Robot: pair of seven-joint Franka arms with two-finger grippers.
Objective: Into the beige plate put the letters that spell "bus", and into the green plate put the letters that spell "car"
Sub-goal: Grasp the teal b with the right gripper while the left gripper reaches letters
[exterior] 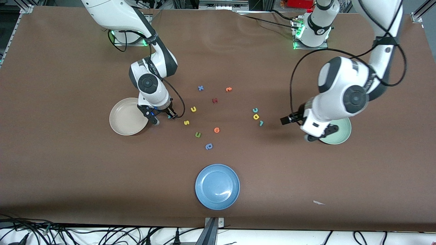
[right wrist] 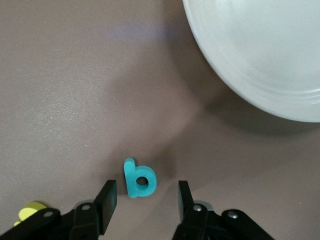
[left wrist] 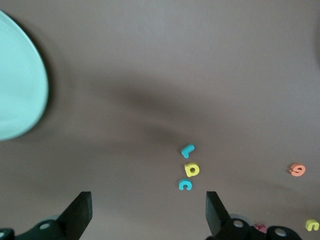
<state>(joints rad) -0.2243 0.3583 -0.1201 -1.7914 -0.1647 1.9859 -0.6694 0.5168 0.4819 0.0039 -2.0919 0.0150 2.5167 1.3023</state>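
Hovering low over the table (exterior: 68, 177), the right gripper (exterior: 162, 117) sat just beside the beige plate (exterior: 126, 116), on the side toward the middle of the table. Its wrist view showed the teal b (right wrist: 138, 179) lying flat on the table between the two fingers (right wrist: 106, 202), which stood a little apart on either side of it without clearly touching it; the beige plate's rim (right wrist: 260, 60) curved close by. In the front view the b was mostly hidden under the gripper.

The yellow u (exterior: 193, 109) and the yellow s (exterior: 186, 123) lay on the table near that gripper, toward the middle, the s nearer to the front camera than the u. A green letter (exterior: 198, 135), an orange letter (exterior: 217, 130) and a blue rounded letter (exterior: 208, 146) lay nearer still to the camera, while a blue x (exterior: 201, 88), another orange letter (exterior: 228, 89) and a dark red letter (exterior: 215, 100) lay farther from it.

The left gripper (exterior: 299, 119) was moving over the table beside the green plate (exterior: 339, 134), its fingers (left wrist: 80, 212) spread wide and holding nothing. The teal c (exterior: 255, 110), the yellow a (exterior: 256, 116) and the teal r (exterior: 261, 123) lay in a short row on the table near it, toward the middle, all well apart from the green plate. Both plates held no letters.

A blue plate (exterior: 217, 186) sat alone, nearest to the front camera.
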